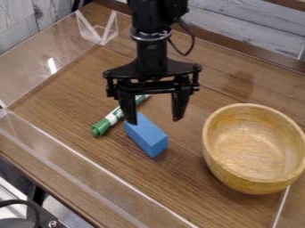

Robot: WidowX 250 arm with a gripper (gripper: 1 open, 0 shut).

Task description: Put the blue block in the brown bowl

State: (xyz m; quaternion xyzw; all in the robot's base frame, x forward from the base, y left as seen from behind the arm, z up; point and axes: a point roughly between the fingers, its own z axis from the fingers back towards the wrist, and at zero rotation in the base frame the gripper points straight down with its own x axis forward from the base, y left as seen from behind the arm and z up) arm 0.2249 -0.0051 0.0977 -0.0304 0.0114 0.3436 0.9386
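Note:
The blue block (146, 138) lies flat on the wooden table, a little left of centre. My gripper (154, 110) hangs just above and behind it, pointing down, open wide with nothing between its black fingers (128, 109). The fingers stand to either side of the block's far end without touching it. The brown bowl (254, 147) sits empty at the right, well apart from the block.
A green-and-white marker (111, 119) lies diagonally just left of the block, partly behind one of my fingers. Clear plastic walls (36, 142) fence the table (84, 85) on the left and front edges.

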